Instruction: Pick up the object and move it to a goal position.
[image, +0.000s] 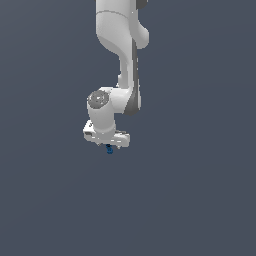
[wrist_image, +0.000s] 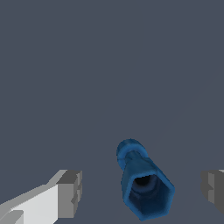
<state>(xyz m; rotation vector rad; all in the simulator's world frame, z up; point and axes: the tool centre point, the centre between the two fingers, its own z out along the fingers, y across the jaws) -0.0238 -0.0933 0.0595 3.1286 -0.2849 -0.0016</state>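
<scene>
- Claw first: hanging off the white arm, which is easily the biggest thing on screen. In the wrist view its two grey pads sit wide apart with clear gaps on either side of the target, so it's spread open and gripping nothing.
- Next down in size is the claw body itself, that white block under the wrist joint, pointing down at the flat grey surface. Can't honestly say whether that's a worktop or a floor, it's just a plain slate colour everywhere.
- Smallest is the object, a little dark-blue piece. From the wrist view you look into a hollow, faceted end, with a narrower rounded bit behind it. It sits between the pads, touching neither.
- In the exterior view it's only a blue speck right under the claw, too small to make out any shape.
- Progress, as a guess: the claw looks lined up over the piece but the grab isn't done. Closing, lifting and carrying are all left, and no goal marker shows up in either view.
</scene>
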